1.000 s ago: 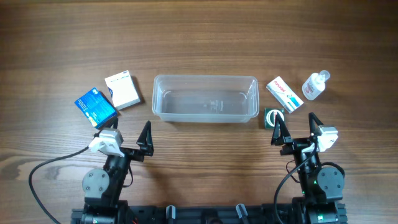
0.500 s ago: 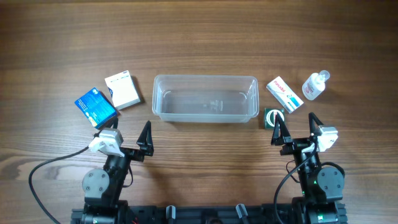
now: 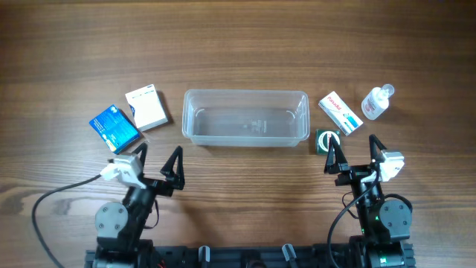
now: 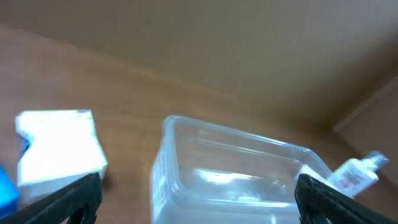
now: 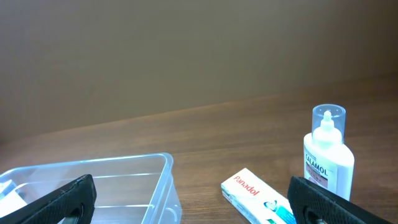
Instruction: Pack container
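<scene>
**A:** Overhead first. Where is the container (image 3: 223,123)?

**B:** Centre of the frame, a little above the middle, and empty. Its long axis runs left to right. It lies up-frame of both grippers and between them, so neither arm is clearly nearer.

**A:** Fingers?

**B:** The left gripper (image 3: 158,151) is spread wide with nothing between the fingers. The right gripper (image 3: 352,141) is the same. Both sit near the lower edge.

**A:** Candidates for loading?

**B:** On the left, the white box (image 3: 146,108) is beside the container. The blue box (image 3: 114,129) is at its lower left, close or touching. I judge both suit the left arm. On the right are the Panadol box (image 3: 341,112) and, further right, the bottle (image 3: 377,102). The small dark green item (image 3: 326,139) lies just up-frame of the right gripper, probably that arm's shortest reach.

**A:** What do the views add?

**B:** The right wrist view shows the bottle standing upright and the Panadol lettering, but not the green item. The left wrist view is blurred, showing the container's near corner and the white box. Only the overhead shows the green item.
</scene>
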Robot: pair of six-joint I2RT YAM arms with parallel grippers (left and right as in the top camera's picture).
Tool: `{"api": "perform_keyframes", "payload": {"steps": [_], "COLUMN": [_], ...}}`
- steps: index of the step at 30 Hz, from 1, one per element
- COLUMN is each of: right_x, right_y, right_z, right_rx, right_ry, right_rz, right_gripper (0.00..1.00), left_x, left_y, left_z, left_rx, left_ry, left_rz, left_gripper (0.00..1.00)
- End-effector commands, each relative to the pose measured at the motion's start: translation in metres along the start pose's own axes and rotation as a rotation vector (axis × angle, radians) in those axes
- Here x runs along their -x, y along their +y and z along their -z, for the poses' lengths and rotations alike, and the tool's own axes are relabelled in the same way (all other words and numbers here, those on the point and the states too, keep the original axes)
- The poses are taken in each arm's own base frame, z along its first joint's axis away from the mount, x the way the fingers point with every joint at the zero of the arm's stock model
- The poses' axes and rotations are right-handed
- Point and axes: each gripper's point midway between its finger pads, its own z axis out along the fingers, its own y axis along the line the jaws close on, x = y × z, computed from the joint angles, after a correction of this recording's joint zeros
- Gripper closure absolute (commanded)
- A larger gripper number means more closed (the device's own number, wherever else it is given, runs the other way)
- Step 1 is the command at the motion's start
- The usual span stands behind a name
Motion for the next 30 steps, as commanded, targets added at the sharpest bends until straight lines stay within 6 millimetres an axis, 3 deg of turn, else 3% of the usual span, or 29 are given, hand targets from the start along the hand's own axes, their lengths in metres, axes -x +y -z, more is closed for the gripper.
{"api": "perform_keyframes", "payload": {"steps": [1,6,13,17,20,27,30], "right_x": [0.001,0.001,0.001,0.001,0.001,0.001,0.001], "right_y": [0.002,0.002,0.002,0.002,0.002,0.002,0.002], "right_z": [0.000,0.000,0.000,0.000,0.000,0.000,0.000], "right_rx": [0.013,0.013,0.013,0.013,0.013,0.013,0.013], "right_ry": [-0.007,-0.007,-0.007,-0.007,-0.007,-0.007,-0.007], "right_rz": [-0.008,-0.008,-0.008,-0.008,-0.008,-0.008,-0.008], "right_gripper": [0.00,0.00,0.00,0.00,0.00,0.00,0.00], "left_x": [0.068,0.120,0.150,0.137,0.109,0.085,0.072], "left_y": [-0.010,-0.015,-0.011,0.001,0.014,0.034,0.046], "left_z": [0.020,0.020,-0.044,-0.077,-0.093,-0.111,-0.115], "left_rx": [0.091,0.233,0.383,0.440,0.455,0.497,0.594], "left_ry": [-0.119,-0.028,0.415,0.625,0.740,0.822,0.827], "left_rz": [-0.039,-0.109,-0.189,-0.164,-0.143,-0.150,-0.025], "left_gripper": [0.00,0.00,0.00,0.00,0.00,0.00,0.00]}}
